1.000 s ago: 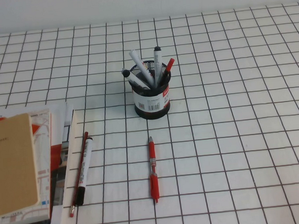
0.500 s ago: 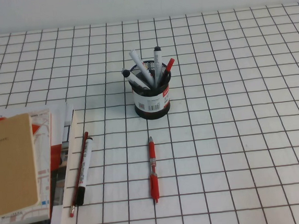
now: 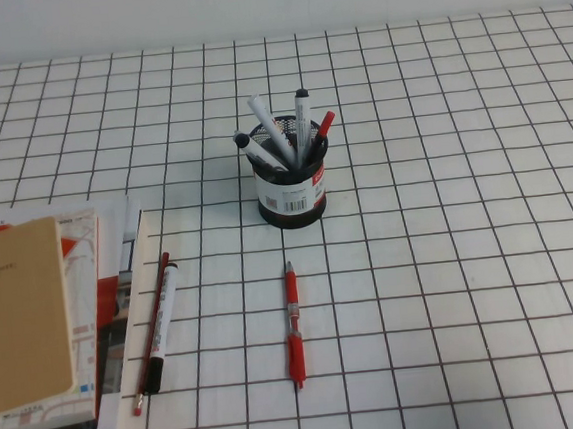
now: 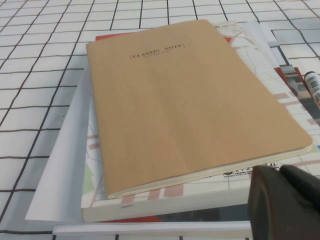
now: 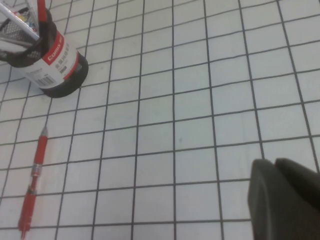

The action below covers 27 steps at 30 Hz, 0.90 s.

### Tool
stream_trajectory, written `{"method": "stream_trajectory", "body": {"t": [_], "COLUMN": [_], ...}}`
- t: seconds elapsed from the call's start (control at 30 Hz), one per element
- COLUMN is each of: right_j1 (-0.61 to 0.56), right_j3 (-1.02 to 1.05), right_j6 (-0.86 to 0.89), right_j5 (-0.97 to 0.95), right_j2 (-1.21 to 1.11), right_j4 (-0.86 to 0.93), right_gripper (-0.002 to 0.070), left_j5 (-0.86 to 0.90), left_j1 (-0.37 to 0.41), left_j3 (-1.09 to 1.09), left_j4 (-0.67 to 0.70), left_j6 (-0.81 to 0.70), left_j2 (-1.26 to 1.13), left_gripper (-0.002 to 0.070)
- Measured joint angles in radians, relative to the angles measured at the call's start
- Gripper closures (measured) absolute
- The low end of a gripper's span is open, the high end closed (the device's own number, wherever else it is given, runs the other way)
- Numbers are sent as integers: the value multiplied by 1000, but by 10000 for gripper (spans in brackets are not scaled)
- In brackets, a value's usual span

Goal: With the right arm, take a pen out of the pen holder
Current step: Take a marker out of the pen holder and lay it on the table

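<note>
A black mesh pen holder (image 3: pixel 290 189) with a white barcode label stands mid-table, with several pens and markers sticking out, one of them red-capped (image 3: pixel 325 124). A red pen (image 3: pixel 293 324) lies flat on the grid cloth in front of it. Neither arm shows in the high view. In the right wrist view my right gripper (image 5: pixel 274 163) hovers shut and empty over bare grid, well away from the holder (image 5: pixel 52 65) and the red pen (image 5: pixel 34 182). In the left wrist view my left gripper (image 4: pixel 279 171) is shut and empty at the edge of a tan notebook (image 4: pixel 185 95).
A stack of books and papers topped by the tan notebook (image 3: pixel 19 313) fills the near left corner. Beside it lie a black-and-white marker (image 3: pixel 162 326) and a red pencil (image 3: pixel 149 337). White grid cloth (image 3: pixel 471 259) covers the table.
</note>
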<state>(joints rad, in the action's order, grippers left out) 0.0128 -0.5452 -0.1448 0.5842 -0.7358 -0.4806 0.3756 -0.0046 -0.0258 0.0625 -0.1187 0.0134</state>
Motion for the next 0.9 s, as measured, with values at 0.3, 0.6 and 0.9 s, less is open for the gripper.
{"method": "stream_trajectory", "body": {"t": [0.3, 0.6, 0.9], "right_j1": [176, 499, 718], "right_j3": [-114, -254, -405], "right_j6": [-66, -91, -94], "right_j5": [-118, -423, -685], "right_j2": [-281, -548, -792], "right_j4": [-48, -48, 146], "right_gripper": [692, 692, 479], "left_j5": [0, 0, 0], "left_j1": [0, 0, 0], "left_j3": [0, 0, 0], "left_j4": [0, 0, 0], "left_j6": [0, 0, 0], "left_j2": [0, 0, 0], "left_gripper": [680, 679, 679]}}
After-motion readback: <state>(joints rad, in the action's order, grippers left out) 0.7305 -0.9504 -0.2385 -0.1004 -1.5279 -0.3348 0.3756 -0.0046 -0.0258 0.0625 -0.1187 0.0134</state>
